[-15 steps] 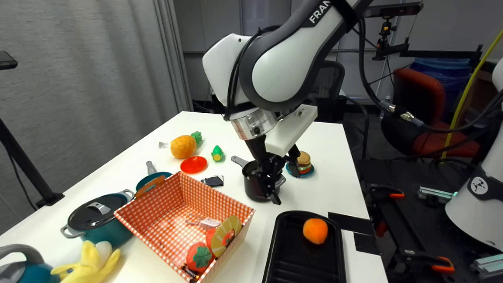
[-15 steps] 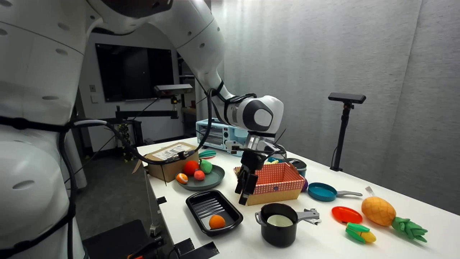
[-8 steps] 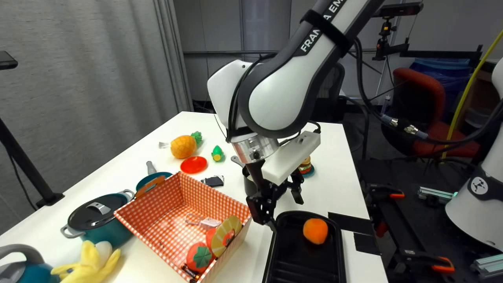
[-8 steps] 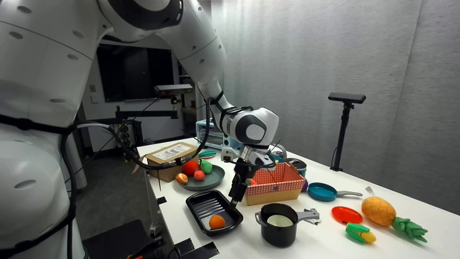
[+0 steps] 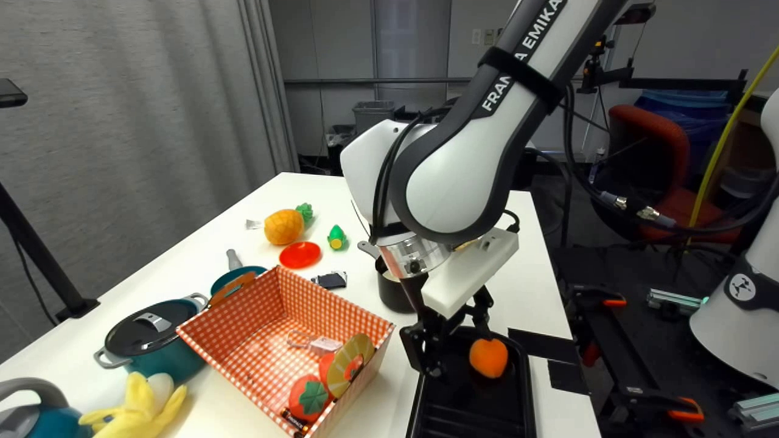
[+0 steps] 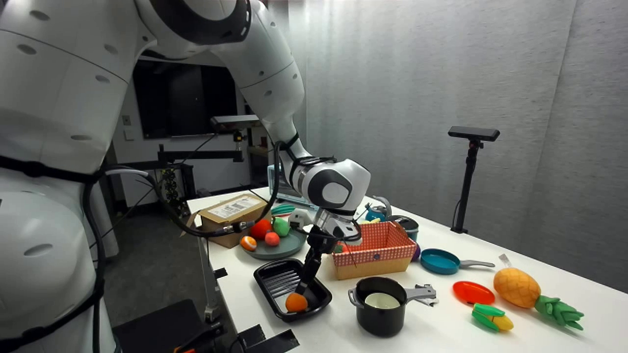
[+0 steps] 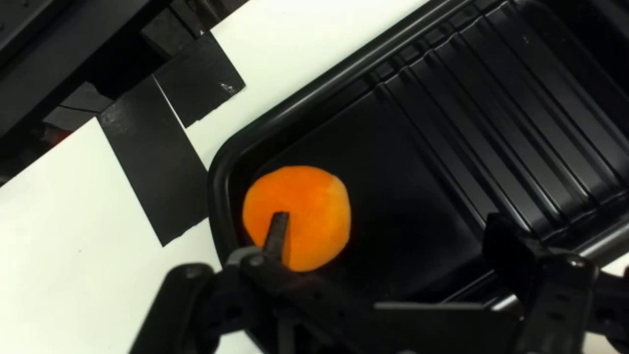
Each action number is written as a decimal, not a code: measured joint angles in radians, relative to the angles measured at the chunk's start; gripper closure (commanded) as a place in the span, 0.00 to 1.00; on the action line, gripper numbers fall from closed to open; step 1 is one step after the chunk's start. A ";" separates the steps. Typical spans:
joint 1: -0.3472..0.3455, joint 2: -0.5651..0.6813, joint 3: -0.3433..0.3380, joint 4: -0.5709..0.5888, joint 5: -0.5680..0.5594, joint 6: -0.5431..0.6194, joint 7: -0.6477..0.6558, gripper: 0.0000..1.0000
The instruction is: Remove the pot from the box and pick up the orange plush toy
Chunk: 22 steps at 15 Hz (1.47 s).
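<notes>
Finding: the fingers of the gripper (image 7: 386, 216) stand well apart, clamped on nothing. The orange plush toy (image 7: 322, 206) sits in the black tray (image 7: 408, 177), close to one end wall; in the wrist view one finger overlaps it, and contact cannot be confirmed. The pot (image 6: 380, 318) stands on the table (image 6: 441, 323) outside the box (image 6: 374, 268), so its removal is judged complete and the pick-up judged the step in hand.

Recommendation: raise slightly before correcting, since the overlapping finger may otherwise shove the toy along the tray. Shift until the toy lies midway between the fingers. Clearance at the end wall looks slim (the weakest point of this approach); turning the wrist to set the fingers across the tray's width may suit better. Lower to the toy's widest part, short of the tray floor. Close slowly: plush should yield, so moderate pressure probably suffices. Lift straight up, clear of the rim, before any sideways travel.
</notes>
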 measured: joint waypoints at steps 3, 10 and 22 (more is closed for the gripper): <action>0.000 -0.001 0.000 -0.026 0.013 0.015 0.007 0.00; 0.000 -0.003 0.000 -0.084 0.028 0.035 0.023 0.00; -0.009 -0.013 -0.028 -0.129 0.062 0.078 0.031 0.00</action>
